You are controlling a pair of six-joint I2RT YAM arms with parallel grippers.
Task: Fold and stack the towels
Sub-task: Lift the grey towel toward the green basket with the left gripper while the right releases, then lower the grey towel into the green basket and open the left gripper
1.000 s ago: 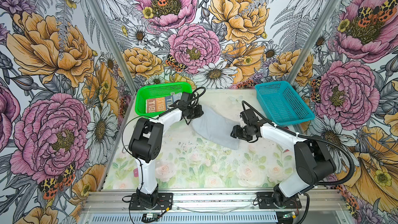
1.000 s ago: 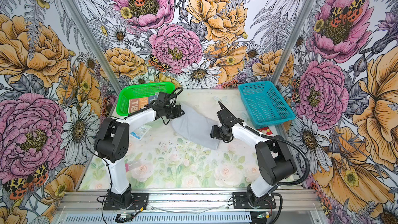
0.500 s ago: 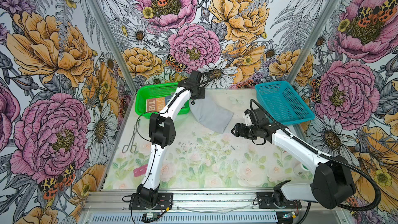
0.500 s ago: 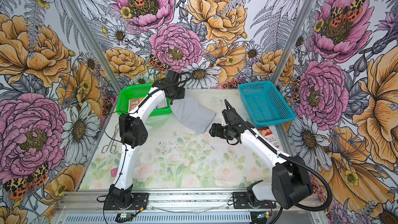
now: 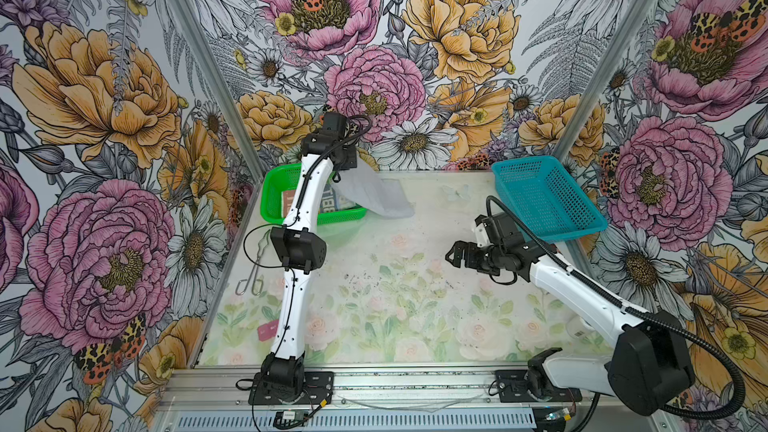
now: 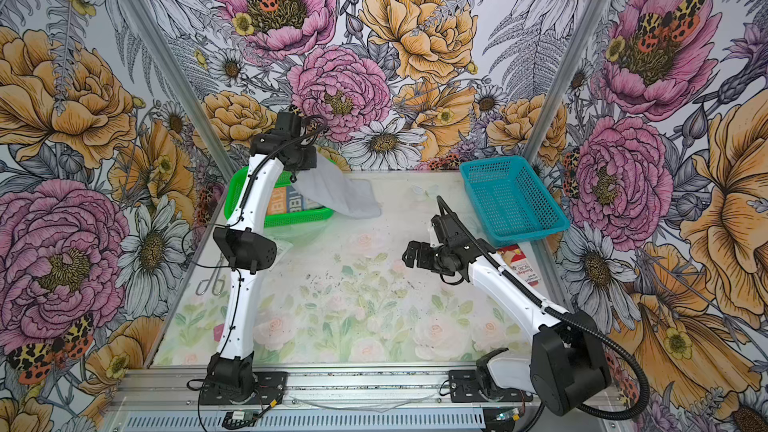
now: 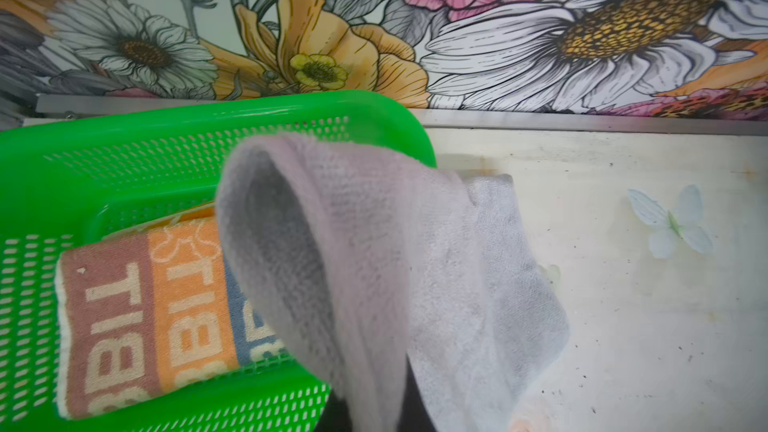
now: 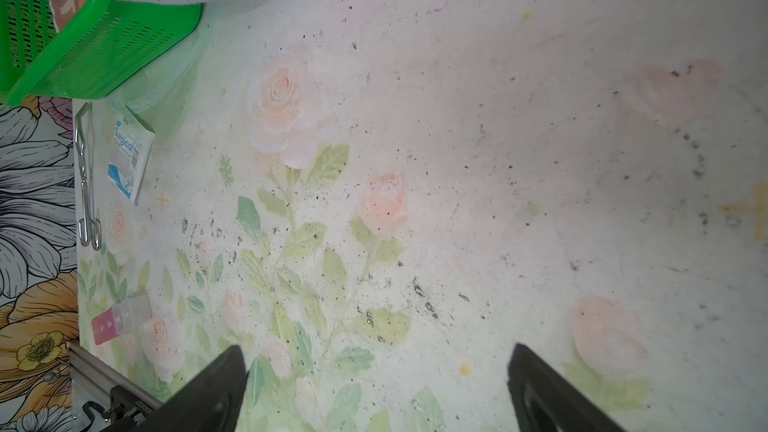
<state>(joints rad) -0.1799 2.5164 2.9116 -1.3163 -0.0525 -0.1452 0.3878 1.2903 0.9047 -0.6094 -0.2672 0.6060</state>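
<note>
The grey towel [image 5: 376,197] [image 6: 343,197] hangs from my left gripper [image 5: 345,166] [image 6: 306,167], raised at the back of the table over the right end of the green basket [image 5: 272,189] [image 6: 235,197]. In the left wrist view the grey towel [image 7: 374,268] drapes from the shut left gripper [image 7: 374,417] and hides its fingertips. Inside the green basket [image 7: 208,118] lies the folded lettered towel [image 7: 145,326], with an orange cloth edge [image 7: 198,213] showing under it. My right gripper [image 5: 451,257] [image 6: 407,257] [image 8: 376,353] hovers open and empty over the middle right of the table.
A teal basket [image 5: 548,201] [image 6: 511,201] stands at the back right, a red-white carton [image 6: 519,268] in front of it. Metal tongs [image 5: 253,268] [image 8: 85,184], a white-blue sachet [image 8: 129,155] and a pink tag [image 5: 267,330] [image 8: 120,320] lie along the left edge.
My left gripper lifted the grey towel off the table, up and back toward the green basket. My right gripper opened, let go of the towel and stayed over the middle right of the table.
</note>
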